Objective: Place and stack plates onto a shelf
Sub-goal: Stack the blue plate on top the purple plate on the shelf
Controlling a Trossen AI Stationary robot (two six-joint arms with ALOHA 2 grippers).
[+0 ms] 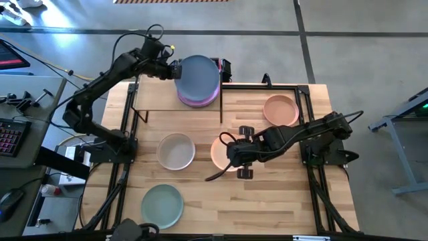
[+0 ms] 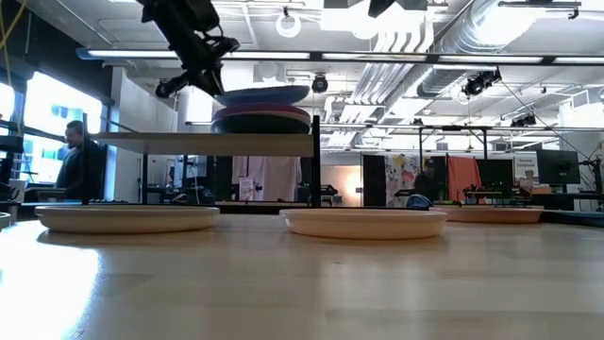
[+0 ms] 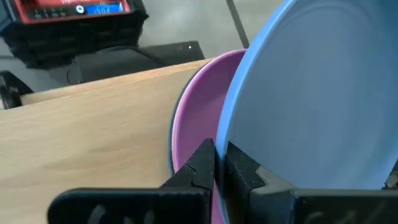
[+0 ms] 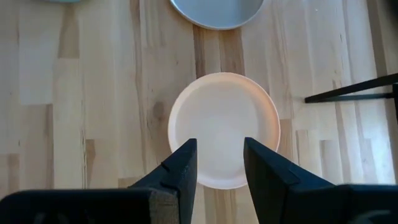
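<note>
Sage green plate (image 1: 162, 205): nearest on the surface (image 1: 267, 201), low left corner in the high view, lying flat, matte, untouched.
Beige plate (image 1: 176, 150): mid surface, left of centre, shallow with a raised rim.
Right gripper (image 1: 245, 151): hovering over the peach plate (image 4: 222, 129) at mid surface; jaws partly open, holding nothing, one on each side above the near rim.
Second peach plate (image 1: 281, 110): farther right, just beside the black frame, a deeper bowl shape.
Shelf (image 1: 167, 97): at the far edge, light wood on thin black legs; its left half bare.
Stack on the shelf: pink plate (image 3: 202, 121) on top of darker ones, at the right end of the shelf.
Blue plate (image 3: 317, 93): pinched at its rim by the left gripper (image 3: 219, 165), jaws narrow and closed on it; tilted, just above the pink plate.
Risk, release: probably a slide off the stack if let go while tilted and off centre.
Risk, stack: a push from the blue rim could shift the pink plate toward the far shelf edge.
Risk, right side: thin rim under partly open jaws, so a closing may miss or tip the plate.
</note>
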